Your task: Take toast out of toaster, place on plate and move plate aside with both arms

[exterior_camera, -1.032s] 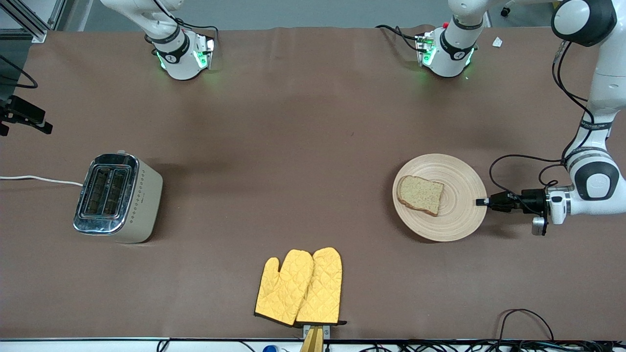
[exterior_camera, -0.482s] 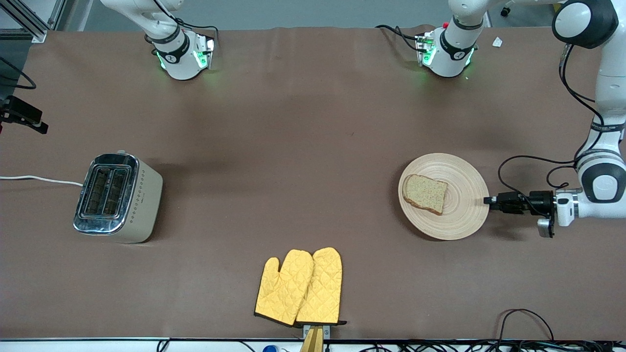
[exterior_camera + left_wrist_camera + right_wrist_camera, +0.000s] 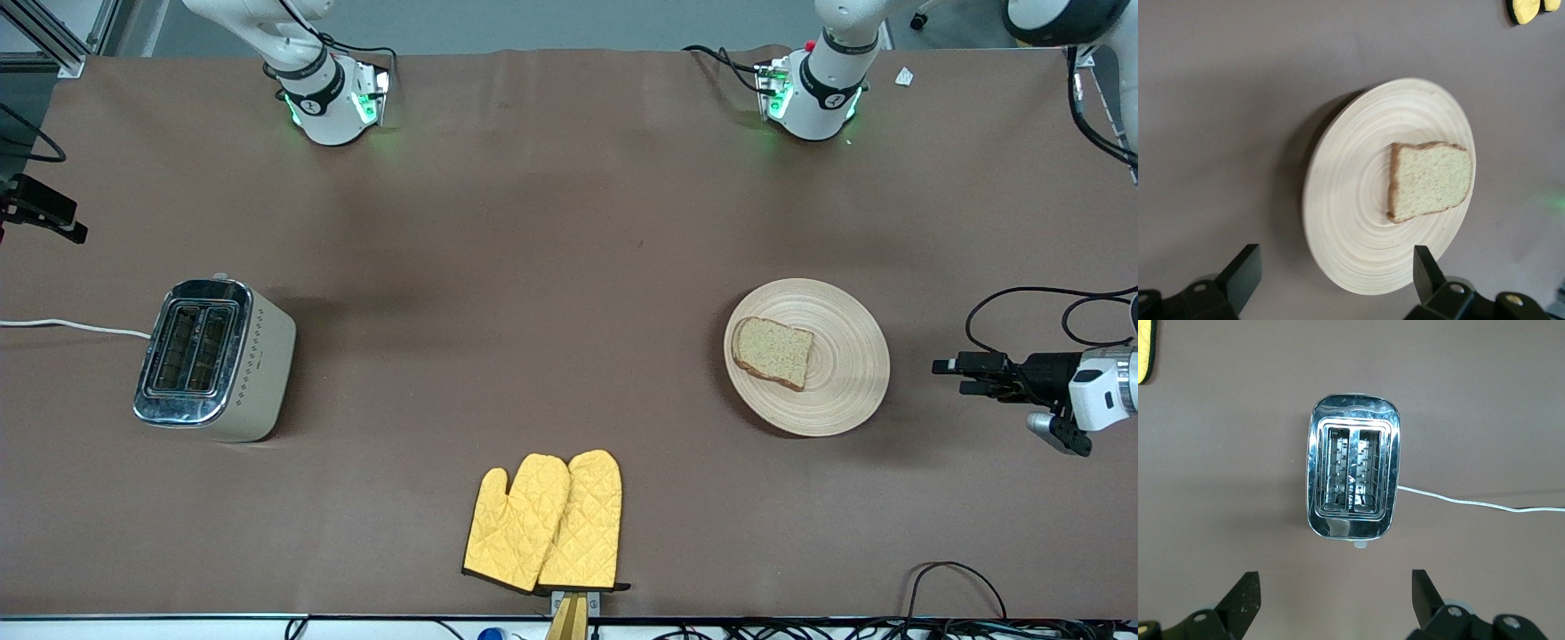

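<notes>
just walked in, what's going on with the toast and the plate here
The toast lies on the wooden plate at the left arm's end of the table. The left gripper is open beside the plate, apart from its rim. The toaster stands with both slots empty at the right arm's end; the right gripper is open above it. Yellow oven mitts lie nearer the camera.

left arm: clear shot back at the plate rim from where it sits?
Probably yes. The left end effector is open, higher than the plate at the left arm's end of the table, and only bare tabletop lies between them. The toast sits away from that rim.
</notes>
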You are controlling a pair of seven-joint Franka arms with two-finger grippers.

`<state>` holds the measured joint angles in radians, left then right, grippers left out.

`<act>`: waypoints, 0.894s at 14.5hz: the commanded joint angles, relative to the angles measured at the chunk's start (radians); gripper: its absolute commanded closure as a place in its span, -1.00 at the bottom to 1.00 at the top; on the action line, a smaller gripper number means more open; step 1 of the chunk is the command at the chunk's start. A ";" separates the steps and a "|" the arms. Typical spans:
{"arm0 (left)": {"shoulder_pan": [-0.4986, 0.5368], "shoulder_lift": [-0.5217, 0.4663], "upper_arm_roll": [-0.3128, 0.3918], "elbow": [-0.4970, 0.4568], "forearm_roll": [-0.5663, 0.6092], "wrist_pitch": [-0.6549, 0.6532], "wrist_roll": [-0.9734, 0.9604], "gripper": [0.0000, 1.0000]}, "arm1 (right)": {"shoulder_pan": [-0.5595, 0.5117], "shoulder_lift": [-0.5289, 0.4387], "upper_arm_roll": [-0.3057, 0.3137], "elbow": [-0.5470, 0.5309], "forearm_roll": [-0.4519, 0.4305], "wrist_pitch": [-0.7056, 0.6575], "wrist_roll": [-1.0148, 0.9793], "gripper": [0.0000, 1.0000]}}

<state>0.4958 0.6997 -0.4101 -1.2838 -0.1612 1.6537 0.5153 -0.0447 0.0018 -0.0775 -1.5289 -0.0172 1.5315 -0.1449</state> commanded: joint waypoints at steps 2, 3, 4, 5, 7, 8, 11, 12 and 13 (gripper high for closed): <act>-0.109 -0.204 -0.022 -0.026 0.114 -0.017 -0.152 -1.00 | 0.000 0.000 0.004 0.010 -0.017 -0.013 0.001 -1.00; -0.135 -0.256 -0.024 -0.028 0.126 -0.043 -0.181 -1.00 | 0.000 0.000 0.004 0.010 -0.017 -0.013 0.001 -1.00; -0.160 -0.291 -0.024 -0.026 0.149 -0.073 -0.226 -1.00 | -0.001 0.000 0.004 0.010 -0.017 -0.013 0.001 -1.00; -0.190 -0.333 -0.026 -0.026 0.193 -0.101 -0.291 -1.00 | -0.001 0.000 0.004 0.010 -0.017 -0.013 -0.001 -1.00; -0.226 -0.397 -0.035 -0.029 0.216 -0.149 -0.366 -1.00 | -0.003 0.000 0.004 0.010 -0.017 -0.013 -0.001 -1.00; -0.230 -0.426 -0.042 -0.037 0.219 -0.159 -0.401 -1.00 | -0.003 0.000 0.004 0.010 -0.017 -0.013 -0.002 -1.00; -0.238 -0.554 -0.067 -0.133 0.252 -0.166 -0.462 -1.00 | -0.006 0.000 0.002 0.010 -0.017 -0.011 -0.008 -1.00; -0.238 -0.578 -0.068 -0.161 0.252 -0.164 -0.462 -1.00 | -0.007 0.000 0.002 0.009 -0.017 -0.011 -0.008 -1.00; -0.237 -0.591 -0.072 -0.175 0.252 -0.167 -0.449 -1.00 | -0.007 0.000 0.002 0.010 -0.017 -0.010 -0.008 -1.00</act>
<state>0.2485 0.1846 -0.4787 -1.3688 0.0714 1.4795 0.0632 -0.0451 0.0019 -0.0790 -1.5286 -0.0174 1.5311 -0.1450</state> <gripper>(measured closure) 0.000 0.000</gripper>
